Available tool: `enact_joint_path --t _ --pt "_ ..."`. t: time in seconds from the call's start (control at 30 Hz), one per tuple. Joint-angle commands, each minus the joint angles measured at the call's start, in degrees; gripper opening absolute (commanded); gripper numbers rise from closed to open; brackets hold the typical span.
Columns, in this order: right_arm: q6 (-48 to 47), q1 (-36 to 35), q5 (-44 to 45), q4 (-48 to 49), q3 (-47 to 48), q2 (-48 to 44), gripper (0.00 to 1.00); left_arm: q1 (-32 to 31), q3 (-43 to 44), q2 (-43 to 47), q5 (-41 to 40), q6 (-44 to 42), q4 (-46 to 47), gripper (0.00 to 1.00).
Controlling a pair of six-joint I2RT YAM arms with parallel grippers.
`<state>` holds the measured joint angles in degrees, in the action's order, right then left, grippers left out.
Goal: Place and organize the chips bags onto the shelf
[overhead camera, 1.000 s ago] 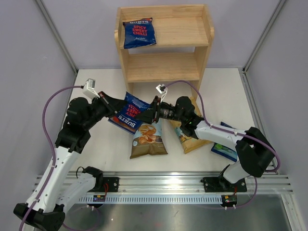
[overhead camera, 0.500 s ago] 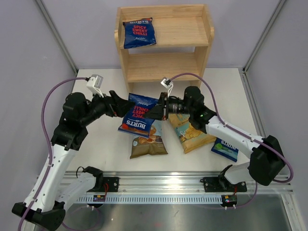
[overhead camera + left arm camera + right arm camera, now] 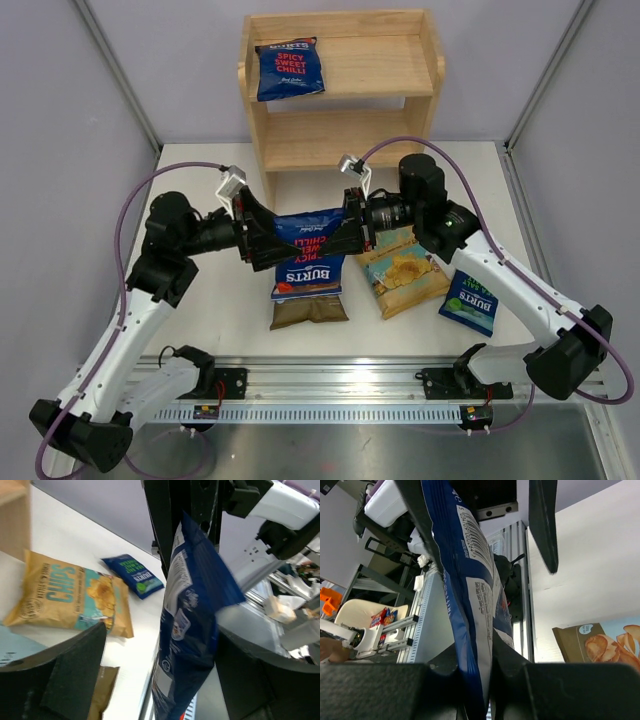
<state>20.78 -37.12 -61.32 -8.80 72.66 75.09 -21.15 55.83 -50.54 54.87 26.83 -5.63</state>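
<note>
Broadly, we begin with the white counter (image 3: pixel 215 330), which carries everything else. At its far edge stands the wooden shelf (image 3: pixel 432 95), upright. The shelved Burts bag (image 3: pixel 290 68), red-lettered, lies on the left half of its upper tier.

Next in size we mark the two larger bags, both flat on the counter in front of the shelf. The top view shows only the olive lower part of the Cassava bag (image 3: pixel 308 310), since another bag covers the rest. Just to its right lies the yellow-teal bag (image 3: pixel 410 280), partly under the right arm (image 3: pixel 500 275). The green-marked Burts bag (image 3: pixel 470 302) lies flat just beside the yellow-teal bag's near right corner, well apart from both sets of fingers.

The held Burts bag (image 3: pixel 308 250), also red-lettered, hangs clear of the counter above the Cassava bag. It sits between the two arm ends, in front of the shelf's lower tier.

The right fingers (image 3: pixel 442 680) are closed on one edge of this bag, and in the right wrist view we see the foil pinched between them. The left fingers (image 3: pixel 75 675) stand spread wide. In the left wrist view the held Burts bag hangs in the gap between them, nearer the right-hand finger, and we cannot tell whether it touches that finger.
</note>
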Motion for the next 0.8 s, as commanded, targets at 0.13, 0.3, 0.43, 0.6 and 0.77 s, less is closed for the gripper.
enact_joint_path --t 0.13,0.3,0.43,0.6,0.77 --pt "-3.28 -0.23 -1.97 -6.93 6.08 0.67 0.21 -5.04 4.02 -3.07 3.14 -2.75 -0.79 0.47" --pt "-3.72 -0.14 0.58 -7.55 6.61 -0.03 0.29 -5.66 5.51 -2.37 -2.83 -3.36 -3.25 0.21" --pt "-3.46 0.12 6.37 -7.55 5.47 -2.05 0.7 -5.66 6.83 -2.37 -7.4 -1.09 -3.78 0.12" --pt "-2.06 0.65 25.96 -9.92 3.8 -6.17 0.99 -5.66 8.59 -2.1 -15.13 1.99 -4.39 0.07" --pt "1.19 0.65 40.9 -7.66 -0.66 -10.57 1.0 -5.66 11.83 -2.63 -18.74 4.63 -3.69 0.07"
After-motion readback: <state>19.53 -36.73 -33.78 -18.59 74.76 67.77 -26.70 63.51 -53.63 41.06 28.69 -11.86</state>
